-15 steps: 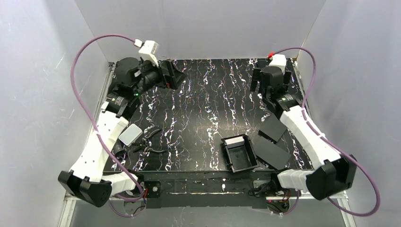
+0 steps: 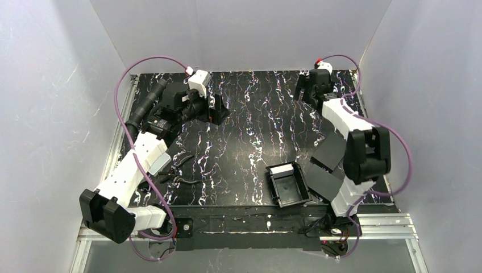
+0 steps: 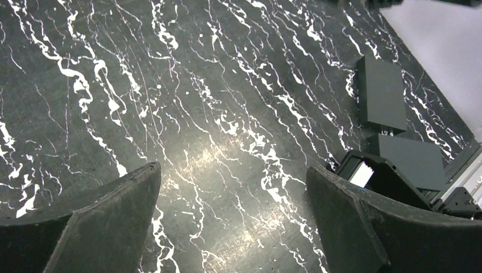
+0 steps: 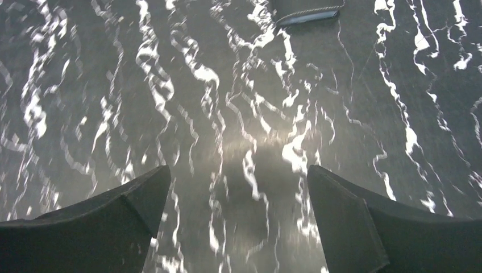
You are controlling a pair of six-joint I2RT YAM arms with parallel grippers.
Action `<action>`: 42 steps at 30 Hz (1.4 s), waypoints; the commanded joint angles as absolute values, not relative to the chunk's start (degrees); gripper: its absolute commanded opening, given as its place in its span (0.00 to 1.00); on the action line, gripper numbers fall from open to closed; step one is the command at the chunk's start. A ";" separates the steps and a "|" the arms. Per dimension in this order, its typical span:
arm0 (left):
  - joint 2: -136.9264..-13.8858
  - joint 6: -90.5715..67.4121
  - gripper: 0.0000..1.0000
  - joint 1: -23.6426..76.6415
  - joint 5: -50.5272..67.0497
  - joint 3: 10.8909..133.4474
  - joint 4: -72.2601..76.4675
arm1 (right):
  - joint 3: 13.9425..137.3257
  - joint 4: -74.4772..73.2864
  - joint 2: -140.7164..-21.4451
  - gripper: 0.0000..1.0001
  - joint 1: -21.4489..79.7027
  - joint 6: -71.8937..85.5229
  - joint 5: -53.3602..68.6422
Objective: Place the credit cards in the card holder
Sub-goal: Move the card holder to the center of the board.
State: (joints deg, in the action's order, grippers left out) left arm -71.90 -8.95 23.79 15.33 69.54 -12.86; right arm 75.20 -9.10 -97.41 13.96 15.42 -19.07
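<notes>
Step in hand, as judged: the approach, with no card picked yet. The left gripper (image 2: pixel 219 108) and right gripper (image 2: pixel 307 91) hang released and empty over the far side of the black white-veined table (image 2: pixel 250 131). The small black fold-over card holder (image 2: pixel 161 165), pale blue-grey inside, lies at the far right, by the right gripper. What look like pale cards (image 2: pixel 282 170) sit in the black rimmed tray (image 2: pixel 277 190). The next move calls for the right gripper's descent to the card holder.

Open tabletop (image 2: pixel 250 131) spans the middle; the black tray (image 2: pixel 293 191) and two flat slabs (image 2: pixel 327 152) crowd the near right.
</notes>
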 commanded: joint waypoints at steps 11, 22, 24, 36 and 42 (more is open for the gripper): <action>-71.47 -10.65 0.99 24.13 20.00 67.76 -8.28 | 114.07 -11.46 -132.41 1.00 3.34 19.46 -21.92; -73.81 -11.73 0.99 24.09 22.25 68.13 -8.26 | 130.14 -9.41 -148.72 1.00 -0.94 15.48 -13.92; -74.35 -11.93 0.99 24.08 22.64 68.21 -8.18 | 130.56 -7.56 -149.77 1.00 -1.03 14.23 -12.31; -74.93 -12.57 0.99 24.08 21.87 68.02 -8.17 | 129.62 -7.32 -151.52 0.54 -0.15 11.66 -4.13; -75.50 -13.09 0.99 24.08 21.39 68.33 -8.64 | 119.28 -11.84 -143.43 0.49 6.75 10.26 -1.96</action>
